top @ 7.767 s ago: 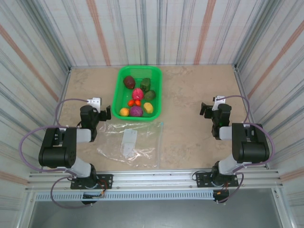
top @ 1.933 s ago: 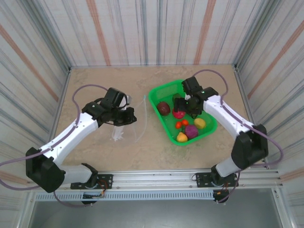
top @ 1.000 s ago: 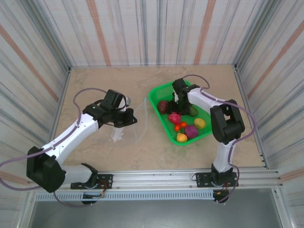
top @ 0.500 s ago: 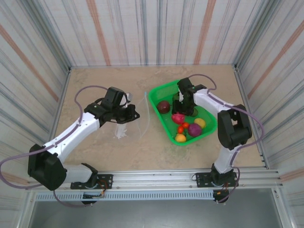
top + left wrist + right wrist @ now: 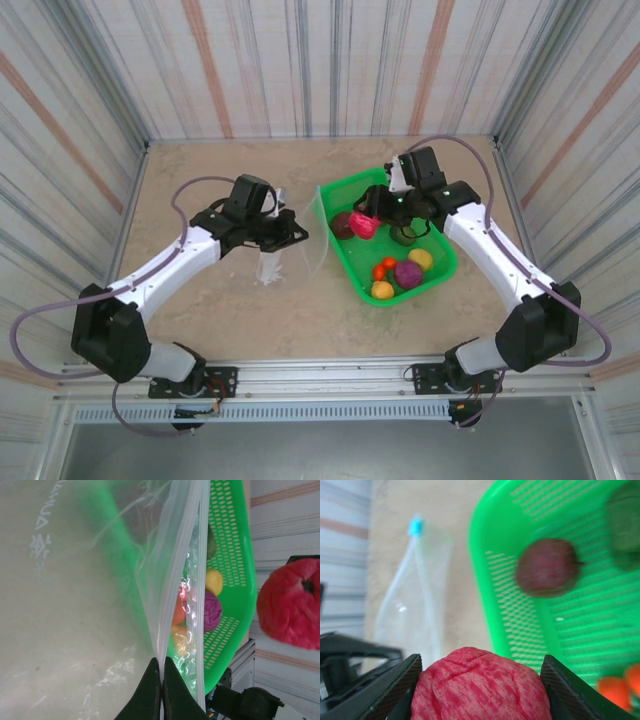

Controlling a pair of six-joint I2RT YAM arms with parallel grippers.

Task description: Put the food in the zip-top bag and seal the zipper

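In the top external view, the zip-top bag (image 5: pixel 296 250) is held up off the table (image 5: pixel 200 180) near its middle, just left of the green basket (image 5: pixel 436 276), which sits towards the far right corner. The left gripper (image 5: pixel 290 231) is closed on the bag's edge. The right gripper (image 5: pixel 366 222) is placed over the basket's left corner, and a pink fruit (image 5: pixel 361 227) is pinched between its fingers. A maroon piece (image 5: pixel 343 224), a green piece (image 5: pixel 403 236), a yellow piece (image 5: pixel 421 259), a purple piece (image 5: pixel 407 273), a yellow-orange piece (image 5: pixel 382 290) and small red-orange pieces (image 5: pixel 384 267) are left lying in the basket.

In the left wrist view, the fingers (image 5: pixel 150 690) are pressed together on one lip of the bag (image 5: pixel 75 605), and the zipper (image 5: pixel 201 580) is seen parted, so the mouth is judged open. No food can be made out inside the bag; the red-orange pieces (image 5: pixel 212 611) and yellow-orange piece (image 5: pixel 214 581) are seen through the plastic, in the basket (image 5: pixel 230 545). The pink fruit (image 5: pixel 290 605) is hanging at the right, apart from the bag's mouth.

In the right wrist view, the pink fruit (image 5: pixel 482 677) is clamped between the spread fingers (image 5: pixel 395 690), with the bag (image 5: pixel 415 595) below and to the left and the maroon piece (image 5: pixel 547 567) in the basket (image 5: pixel 505 625).

The task is judged barely begun: one piece is lifted but not yet bagged, the others remain to be moved, and the zipper is not yet sealed.
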